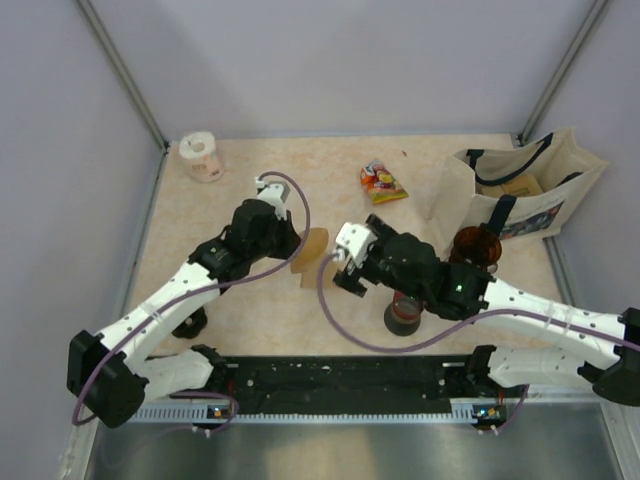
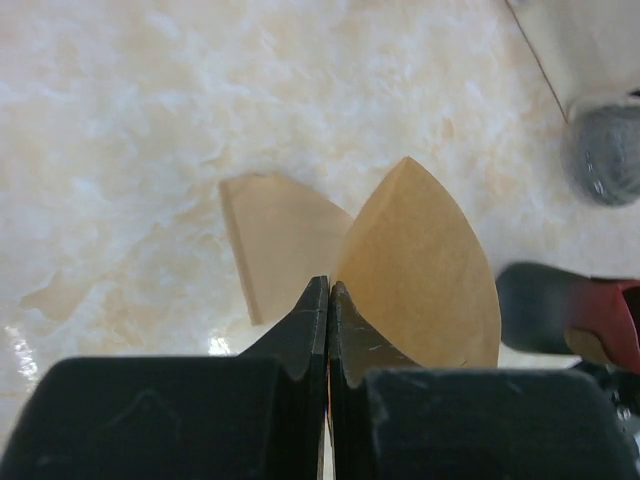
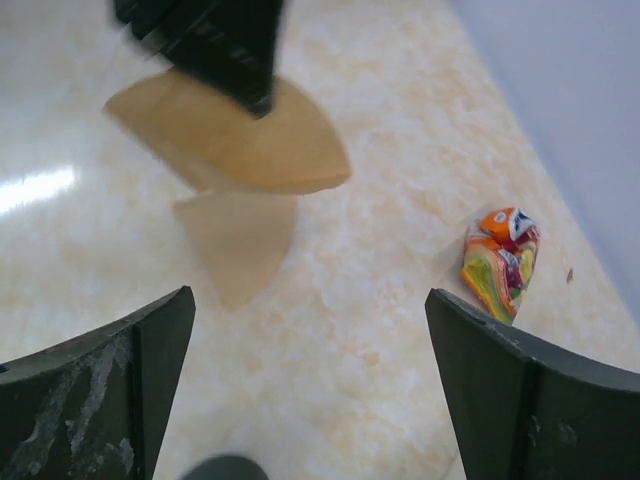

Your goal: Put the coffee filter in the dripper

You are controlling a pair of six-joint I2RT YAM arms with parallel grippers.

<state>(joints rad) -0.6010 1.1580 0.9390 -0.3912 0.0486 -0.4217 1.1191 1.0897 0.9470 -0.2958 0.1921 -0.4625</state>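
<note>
A tan paper coffee filter [image 2: 425, 265] hangs a little above the table, with my left gripper [image 2: 328, 287] shut on its lower edge. In the top view the filter [image 1: 316, 243] sits mid-table at the left gripper [image 1: 298, 256]. A second tan filter [image 2: 275, 235] lies flat on the table beneath it. My right gripper [image 3: 308, 300] is open and empty, just right of the held filter [image 3: 250, 145] and apart from it. The dark brown dripper [image 1: 476, 244] stands further right, behind the right arm and next to the bag.
A black cup with a red rim [image 1: 403, 316] stands under the right arm's forearm. A bright snack packet [image 1: 382, 182] lies at the back centre, a toilet roll [image 1: 202, 156] at the back left, and a canvas tote bag [image 1: 520, 190] at the back right.
</note>
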